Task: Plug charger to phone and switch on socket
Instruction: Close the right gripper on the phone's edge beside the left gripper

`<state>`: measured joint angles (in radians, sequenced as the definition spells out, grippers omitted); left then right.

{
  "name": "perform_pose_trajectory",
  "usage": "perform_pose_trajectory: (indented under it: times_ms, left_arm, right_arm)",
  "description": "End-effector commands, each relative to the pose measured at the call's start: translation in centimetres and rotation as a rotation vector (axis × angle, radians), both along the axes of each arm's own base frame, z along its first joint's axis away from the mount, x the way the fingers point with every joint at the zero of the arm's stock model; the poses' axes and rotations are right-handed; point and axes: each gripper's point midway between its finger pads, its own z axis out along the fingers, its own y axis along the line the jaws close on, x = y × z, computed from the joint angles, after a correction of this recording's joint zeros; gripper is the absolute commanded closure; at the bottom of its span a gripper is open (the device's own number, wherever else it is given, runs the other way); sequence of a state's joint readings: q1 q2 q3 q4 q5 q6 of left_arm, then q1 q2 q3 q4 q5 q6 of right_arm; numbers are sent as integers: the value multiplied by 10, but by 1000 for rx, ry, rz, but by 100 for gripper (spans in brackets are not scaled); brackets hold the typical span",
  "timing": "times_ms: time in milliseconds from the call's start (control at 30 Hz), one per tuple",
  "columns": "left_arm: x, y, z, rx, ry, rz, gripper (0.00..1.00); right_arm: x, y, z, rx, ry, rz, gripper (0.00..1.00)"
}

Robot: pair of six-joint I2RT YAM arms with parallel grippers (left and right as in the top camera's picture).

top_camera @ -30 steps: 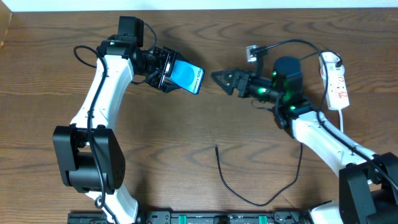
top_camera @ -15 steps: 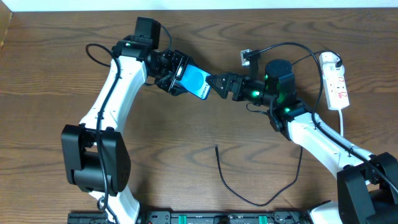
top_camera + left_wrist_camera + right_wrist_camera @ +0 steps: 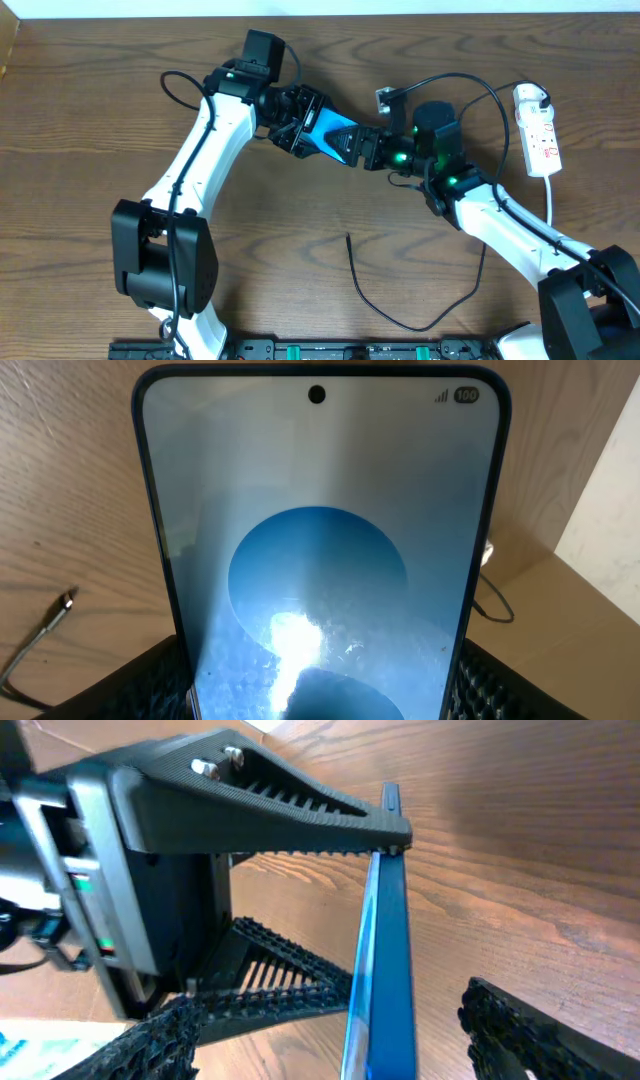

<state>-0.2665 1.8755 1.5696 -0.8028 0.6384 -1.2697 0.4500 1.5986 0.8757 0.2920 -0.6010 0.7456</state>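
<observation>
Arms extended toward each other, left hand (image 3: 308, 128) clamped; right hand (image 3: 357, 144) spread open

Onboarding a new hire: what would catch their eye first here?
The bright blue phone, gripped off the table by the left gripper mid-scene, with the right gripper's open fingers straddling its free end. The black charger cable lies loose near the front edge, and the white socket sits far right.

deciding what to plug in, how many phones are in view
1. The phone is held in the left fingers near the top centre of the overhead view, its free end between the open right fingers. No other shows; the arms could hide one.
</observation>
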Motion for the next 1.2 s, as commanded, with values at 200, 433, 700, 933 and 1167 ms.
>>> perform_pose_trajectory:
  times_ms: [200,433,700,933,1167]
  left_arm:
    - [4,-4,25,-23,-49,14,93]
    - [1,-10,25,-23,-50,0,93]
    - [-2,-15,25,-24,-49,-13,92]
    - [-2,-15,25,-24,-49,-14,93]
    - [-2,-15,25,-24,-49,-14,93]
  right_arm:
    - [3,0,-5,-45,-2,-28,33]
    - [6,-2,-6,-64,-26,-40,49]
    - [6,-2,-6,-64,-25,-40,55]
    - [6,-2,-6,-64,-26,-40,61]
    - [6,-2,-6,-64,-26,-39,63]
